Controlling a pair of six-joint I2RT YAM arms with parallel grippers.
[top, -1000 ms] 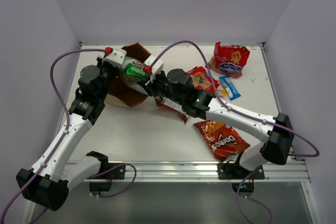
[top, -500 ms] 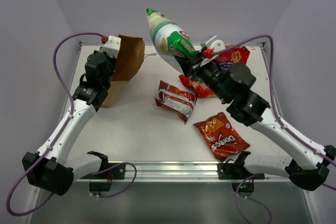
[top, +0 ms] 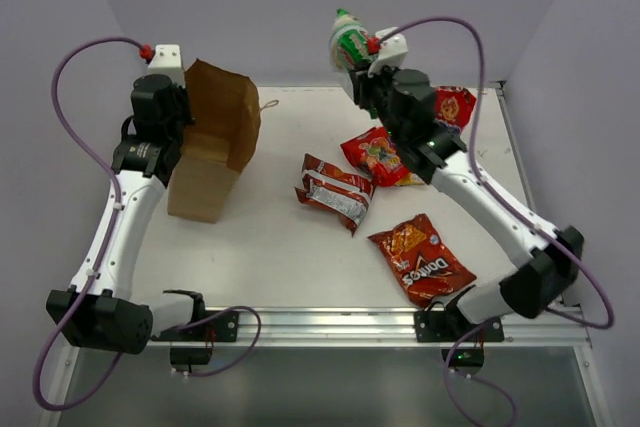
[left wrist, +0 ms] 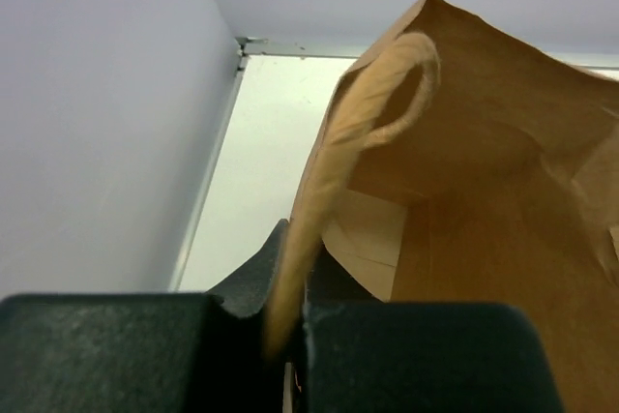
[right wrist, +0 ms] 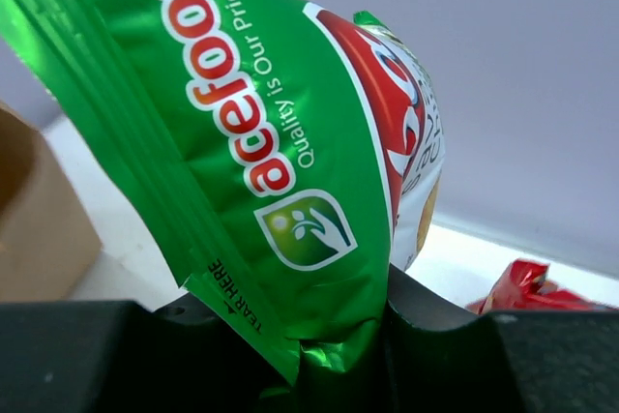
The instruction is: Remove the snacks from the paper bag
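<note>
A: What's nearest the arm bases on the table (top: 250,247)?
B: The orange-red Doritos bag (top: 422,260), flat, R of centre. Just beyond it, mid-table, the red-silver bag (top: 335,190), also flat. Behind & R of that is the small red candy bag (top: 378,156), its R edge under the R arm.
A: Where's the paper bag (top: 215,137)?
B: L side, upright, mouth open at the top, well apart from the loose pkts. Can't tell if its base rests on the table or hangs just off it.
A: And the L gripper (left wrist: 288,331)?
B: Up at the bag's L rim, fingers pinched together on the twisted paper handle (left wrist: 377,94). The wrist cam shows the loop rising out from btw them.
A: Far end?
B: At the far R corner lies the red bag w/ blue label (top: 452,107), half hidden by the R arm. The R gripper (right wrist: 329,345) is raised over the far edge. It's clamped on a sealed end of the green chip bag (right wrist: 290,132), by the "TEAR HERE" print. That pkt sticks up above the fingers, off the table, outside the paper bag.
</note>
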